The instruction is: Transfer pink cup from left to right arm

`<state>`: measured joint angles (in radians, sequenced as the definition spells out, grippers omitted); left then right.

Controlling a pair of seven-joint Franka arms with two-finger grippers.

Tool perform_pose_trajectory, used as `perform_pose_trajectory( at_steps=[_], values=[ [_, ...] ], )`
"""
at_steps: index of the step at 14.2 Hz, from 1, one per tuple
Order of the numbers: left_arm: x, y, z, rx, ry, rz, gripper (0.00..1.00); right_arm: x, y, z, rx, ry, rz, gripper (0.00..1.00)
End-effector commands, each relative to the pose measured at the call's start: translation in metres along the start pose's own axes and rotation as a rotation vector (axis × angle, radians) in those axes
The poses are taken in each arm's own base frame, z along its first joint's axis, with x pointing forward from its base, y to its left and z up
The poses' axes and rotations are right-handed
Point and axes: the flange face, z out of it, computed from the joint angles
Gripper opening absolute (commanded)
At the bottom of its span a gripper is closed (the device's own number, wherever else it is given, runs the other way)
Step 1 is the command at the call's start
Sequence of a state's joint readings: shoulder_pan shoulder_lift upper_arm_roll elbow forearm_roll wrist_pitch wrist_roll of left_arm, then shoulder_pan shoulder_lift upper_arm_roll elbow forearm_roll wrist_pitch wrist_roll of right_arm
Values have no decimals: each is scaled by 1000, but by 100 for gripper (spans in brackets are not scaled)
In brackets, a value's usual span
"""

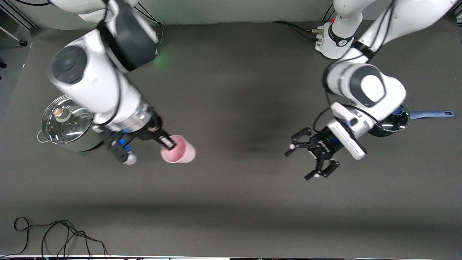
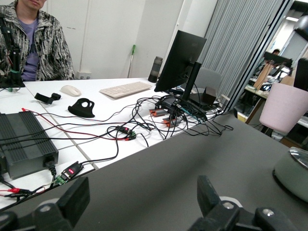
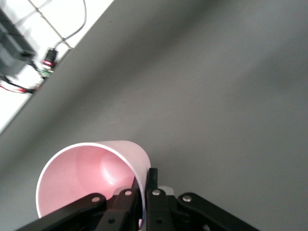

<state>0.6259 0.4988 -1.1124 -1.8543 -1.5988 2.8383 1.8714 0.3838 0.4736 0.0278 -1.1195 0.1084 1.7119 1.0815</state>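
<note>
A dark grey counter (image 1: 231, 108) is stretching across the room, with a white desk of cables, a keyboard and a monitor (image 2: 179, 57) showing past one edge in the left wrist view, and a person in a patterned jacket (image 2: 31, 41) sitting there.

The right gripper (image 1: 169, 142) is hanging over the counter toward the right arm's end, and its fingers (image 3: 153, 185) are pressing together on the rim of the pink cup (image 1: 178, 149), one finger inside the wall and one outside. The cup is tilting in that grip, its open mouth facing partly up, and the right wrist view is looking straight into it: nothing is lying inside. Whether its lower edge is touching the counter I cannot tell.

The left gripper (image 1: 313, 156) is hovering over the counter toward the left arm's end, well apart from the cup. Its skeletal fingers (image 2: 211, 199) are standing wide apart, gripping nothing and touching nothing.

A steel pot (image 1: 66, 124) with a glass lid is sitting near the counter edge at the right arm's end, just beside the right arm's wrist, its lid closed on it. A dark saucepan (image 1: 395, 121) with a blue handle is sitting near the edge at the left arm's end, partly hidden under the left arm. A loose black cable (image 1: 57, 234) is lying by the counter edge nearest the front camera.
</note>
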Motion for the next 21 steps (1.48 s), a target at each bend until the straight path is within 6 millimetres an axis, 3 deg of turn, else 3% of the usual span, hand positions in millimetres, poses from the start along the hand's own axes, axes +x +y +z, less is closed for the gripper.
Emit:
perform_pose_trajectory(
  at_steps=[1,3,6,10,14,16,19,21],
  values=[
    [-10,-12,-17,-43,-13,5,99,31,40,-12,-62,-36,-150,0],
    [-13,-23,-25,-84,-27,-6,99,66,79,-9,-94,-63,-221,0],
    [-1,-40,-40,-184,-128,-102,99,107,140,6,-132,-118,-335,0],
    [24,-68,-80,-237,-319,-184,100,140,190,31,-167,-154,-379,0],
    [62,-72,-124,-187,-659,-300,100,152,230,89,-164,-130,-368,0],
    [88,-65,-140,-32,-877,-335,100,156,253,118,-151,-98,-400,0],
    [100,-49,-147,216,-1110,-225,100,153,271,158,-140,-58,-413,0],
    [108,-42,-161,315,-1183,-172,100,155,295,187,-129,-9,-421,0]
  ],
)
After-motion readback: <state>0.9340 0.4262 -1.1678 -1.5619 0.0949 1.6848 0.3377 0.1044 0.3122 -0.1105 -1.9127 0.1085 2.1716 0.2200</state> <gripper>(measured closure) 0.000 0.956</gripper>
